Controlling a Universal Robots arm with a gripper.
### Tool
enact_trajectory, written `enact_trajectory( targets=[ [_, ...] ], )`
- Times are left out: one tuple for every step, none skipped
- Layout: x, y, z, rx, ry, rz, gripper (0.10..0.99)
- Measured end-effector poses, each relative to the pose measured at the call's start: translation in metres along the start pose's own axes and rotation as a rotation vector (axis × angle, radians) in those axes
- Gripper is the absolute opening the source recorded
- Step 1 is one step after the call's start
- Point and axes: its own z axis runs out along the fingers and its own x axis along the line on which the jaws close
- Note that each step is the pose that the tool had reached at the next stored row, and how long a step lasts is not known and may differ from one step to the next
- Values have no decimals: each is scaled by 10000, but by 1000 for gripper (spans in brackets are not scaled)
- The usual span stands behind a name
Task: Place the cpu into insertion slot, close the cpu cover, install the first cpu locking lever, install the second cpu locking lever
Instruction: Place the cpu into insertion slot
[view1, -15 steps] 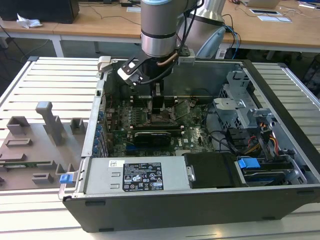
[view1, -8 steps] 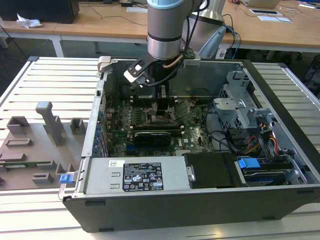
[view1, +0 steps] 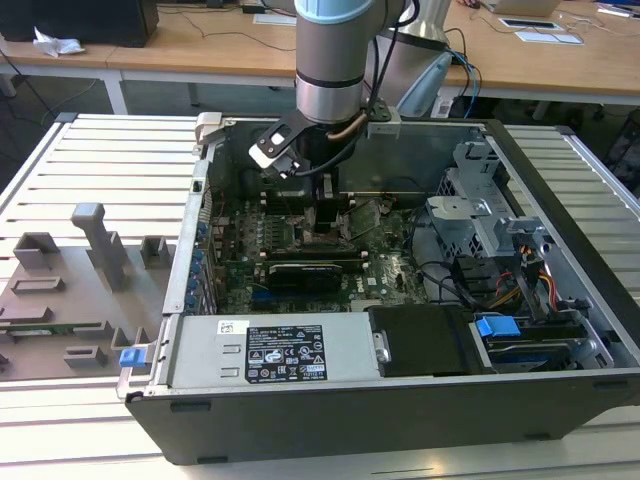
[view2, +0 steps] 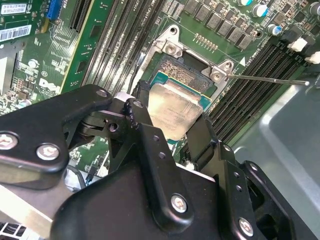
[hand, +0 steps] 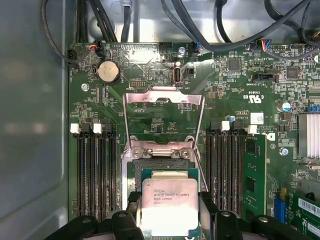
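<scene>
Cpu (hand: 169, 205) is clamped edgewise in the hand (view2: 170, 117), level over the insertion slot (hand: 160, 165) beneath it, left exposed by the raised cpu cover (hand: 163, 97).

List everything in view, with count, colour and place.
computer case: one, dark grey, open, on the slatted table
circuit board: one, green, inside the case
insertion slot: one, black, mid-board
cpu cover: one, silvery, swung open beyond the slot
cpu: one, silvery-beige, over the slot
coin battery: one, silver, near the cover
power supply: one, silver box, case's near edge
fixture tray: one, grey, exterior view's left
arm: one, grey with a pale blue band
gripper: one, black, shut on the cpu's sides
</scene>
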Motion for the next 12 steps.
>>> enact_trajectory(
  targets=[
    [0,0,3,0,0,0,541],
    [0,0,8,0,0,-1,541],
    [0,0,16,-1,1,-1,541],
    [0,0,25,-1,0,0,541],
    [0,-1,36,-1,0,0,541],
    [0,-1,43,0,0,-1,541],
    [0,-1,49,0,0,0,541],
    [0,-1,62,-1,0,-1,541],
    [0,-2,76,-1,0,-1,541],
    [1,-2,92,0,0,0,541],
    [1,-3,120,0,0,0,541],
    [1,-4,142,-1,1,0,541]
  ],
)
